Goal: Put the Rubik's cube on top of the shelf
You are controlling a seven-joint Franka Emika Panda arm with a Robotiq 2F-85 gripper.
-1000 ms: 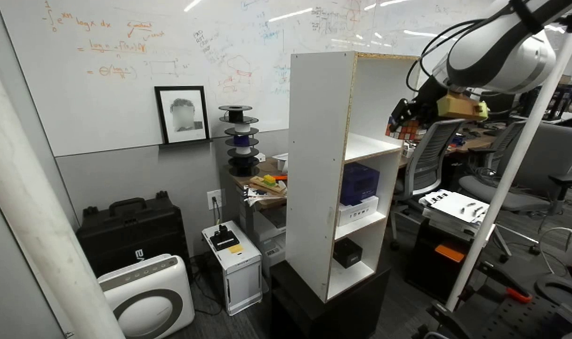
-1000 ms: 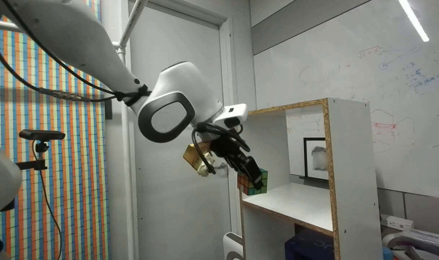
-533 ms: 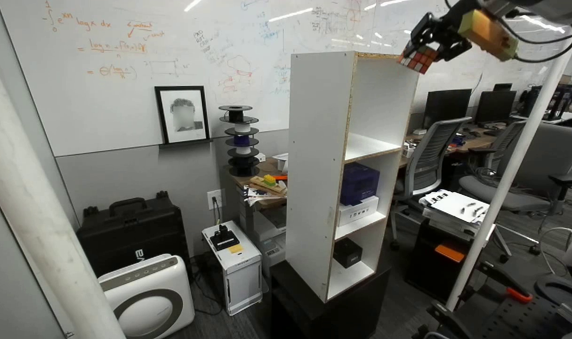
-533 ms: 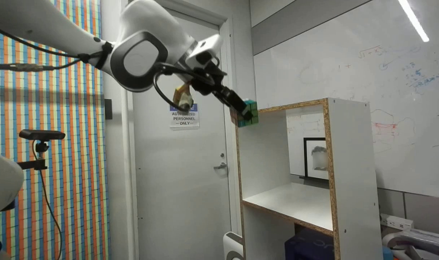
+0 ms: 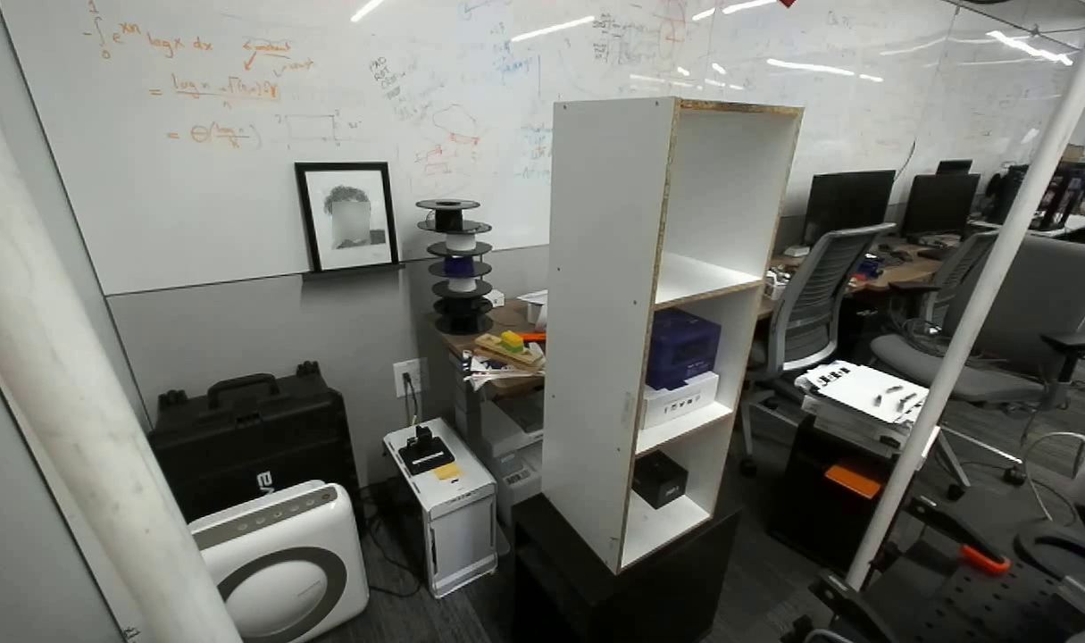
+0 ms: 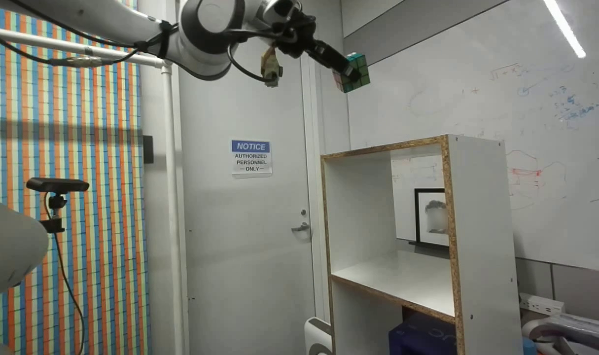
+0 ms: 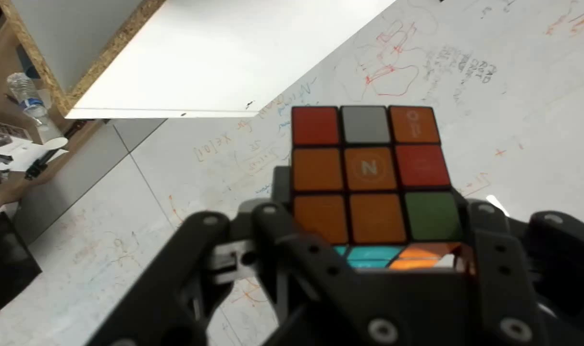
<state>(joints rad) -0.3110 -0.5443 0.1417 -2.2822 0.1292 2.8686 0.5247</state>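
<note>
My gripper (image 6: 351,73) is shut on the Rubik's cube (image 6: 363,65), seen in an exterior view. The cube is tilted and well above the top front edge of the white shelf (image 6: 481,222). In the wrist view the cube (image 7: 370,168) sits between the fingers (image 7: 371,194), with an orange, red, white and green face showing. The shelf's side and particleboard edge (image 7: 215,57) show at the upper left there. In an exterior view the whole shelf (image 5: 609,313) shows; only a small red corner, likely the cube (image 5: 787,3), shows at the top edge, with the gripper out of view.
The shelf's compartments hold a dark blue box (image 5: 682,348) on a white box (image 5: 685,404) and a black box (image 5: 659,480). It stands on a black cabinet (image 5: 631,598). A whiteboard (image 6: 427,88) is behind. A white pole (image 5: 980,295) and a door (image 6: 245,236) are nearby.
The gripper has risen with the cube from in front of the shelf's top compartment to above the shelf's top. The arm has left nearly all of an exterior view. The cube stays gripped.
</note>
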